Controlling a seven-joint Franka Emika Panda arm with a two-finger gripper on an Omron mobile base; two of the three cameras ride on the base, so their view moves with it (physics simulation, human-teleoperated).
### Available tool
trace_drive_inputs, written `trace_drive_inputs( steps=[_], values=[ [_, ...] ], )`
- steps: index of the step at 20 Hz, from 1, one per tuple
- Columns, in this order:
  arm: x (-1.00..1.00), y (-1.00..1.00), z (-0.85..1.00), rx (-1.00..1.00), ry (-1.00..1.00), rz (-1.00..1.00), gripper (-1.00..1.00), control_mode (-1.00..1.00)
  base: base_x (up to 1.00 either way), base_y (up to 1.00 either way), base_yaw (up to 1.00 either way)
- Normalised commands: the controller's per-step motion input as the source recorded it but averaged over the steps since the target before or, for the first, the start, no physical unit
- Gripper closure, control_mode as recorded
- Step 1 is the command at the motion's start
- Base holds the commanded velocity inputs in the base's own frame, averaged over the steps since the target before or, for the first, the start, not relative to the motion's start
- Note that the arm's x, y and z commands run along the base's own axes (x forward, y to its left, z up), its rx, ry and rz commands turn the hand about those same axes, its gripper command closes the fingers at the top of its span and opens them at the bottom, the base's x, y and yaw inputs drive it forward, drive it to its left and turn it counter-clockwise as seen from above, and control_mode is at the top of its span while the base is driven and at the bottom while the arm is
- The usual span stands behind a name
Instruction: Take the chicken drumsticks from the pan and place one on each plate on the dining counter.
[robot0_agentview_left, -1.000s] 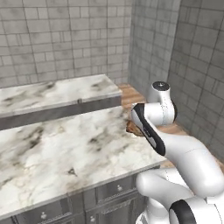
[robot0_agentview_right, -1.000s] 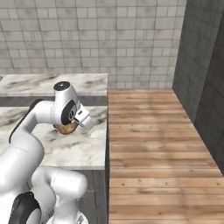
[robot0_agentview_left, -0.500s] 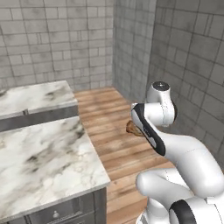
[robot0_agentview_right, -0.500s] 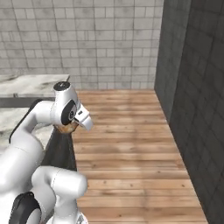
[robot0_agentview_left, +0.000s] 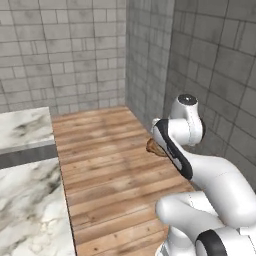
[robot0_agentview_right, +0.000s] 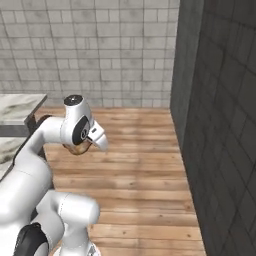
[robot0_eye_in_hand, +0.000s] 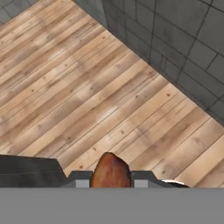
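While your arm (robot0_agentview_left: 200, 165) hangs over the wooden floor (robot0_agentview_left: 105, 160), its jaws are clamped on a chicken drumstick (robot0_eye_in_hand: 110, 171), carried clear of any surface. You can see the marble worktop (robot0_agentview_left: 25, 195) well off to the left, by the grey tiled wall (robot0_agentview_right: 100, 50).

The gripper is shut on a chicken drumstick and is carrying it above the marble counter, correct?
Not quite. The gripper is shut on a chicken drumstick, but it hangs above the wooden floor, not the marble counter. The hand view shows planks beneath it, and the left base view puts the counter off to the side.
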Motion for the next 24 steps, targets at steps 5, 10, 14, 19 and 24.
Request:
trace_drive_inputs(
  steps=[5, 10, 14, 19, 24],
  values=[
    [0.0, 0.0, 0.0, 0.0, 0.0, 0.0, 1.0, 1.0, 1.0, -0.06, 0.29],
    [0.0, 0.0, 0.0, 0.0, 0.0, 0.0, 1.0, 1.0, 1.0, 0.0, 0.26],
    [0.0, 0.0, 0.0, 0.0, 0.0, 0.0, 1.0, 1.0, 1.0, 0.0, 0.22],
    [0.0, 0.0, 0.0, 0.0, 0.0, 0.0, 1.0, 1.0, 1.0, -0.03, 0.18],
    [0.0, 0.0, 0.0, 0.0, 0.0, 0.0, 1.0, 1.0, 1.0, -0.01, 0.21]
  ],
)
